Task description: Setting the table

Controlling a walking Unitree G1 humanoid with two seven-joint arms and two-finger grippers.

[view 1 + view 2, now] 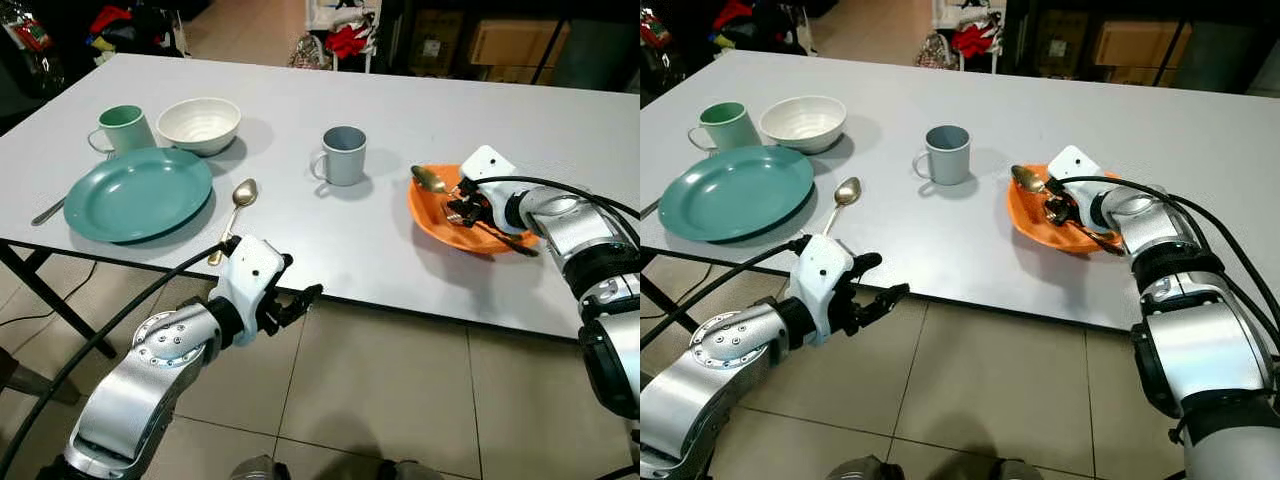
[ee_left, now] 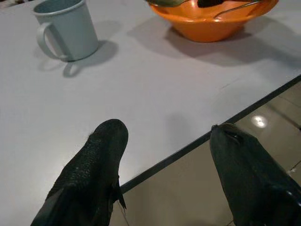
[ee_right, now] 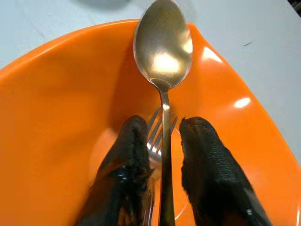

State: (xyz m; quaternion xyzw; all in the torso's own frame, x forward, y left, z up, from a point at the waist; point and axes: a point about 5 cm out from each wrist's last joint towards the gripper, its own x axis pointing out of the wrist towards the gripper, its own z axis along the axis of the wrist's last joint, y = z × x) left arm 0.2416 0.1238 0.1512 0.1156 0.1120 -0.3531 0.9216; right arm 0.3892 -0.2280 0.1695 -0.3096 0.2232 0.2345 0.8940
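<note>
Right gripper [image 3: 162, 129] is reaching into the orange bowl [image 1: 432, 218], fingers astride the gold spoon [image 3: 163, 52] above a fork [image 3: 155, 136]. Left gripper [image 1: 295, 305] is hovering spread apart off the table [image 1: 380, 230] edge.

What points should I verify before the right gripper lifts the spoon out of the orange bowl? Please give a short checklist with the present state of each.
1. Right gripper astride the spoon handle: ok, one finger on each side.
2. Fingers firmly closed on the handle: cannot tell; a narrow gap shows beside it.
3. Fork free of the grip: not ok, its tines lie between the fingers, under the spoon.
4. Orange bowl resting on the table: ok, away from the near edge.
5. Left gripper out of the way: ok, open, at the table's near edge, far from the bowl.
6. Grey mug clear of the bowl: ok, standing apart.
</note>
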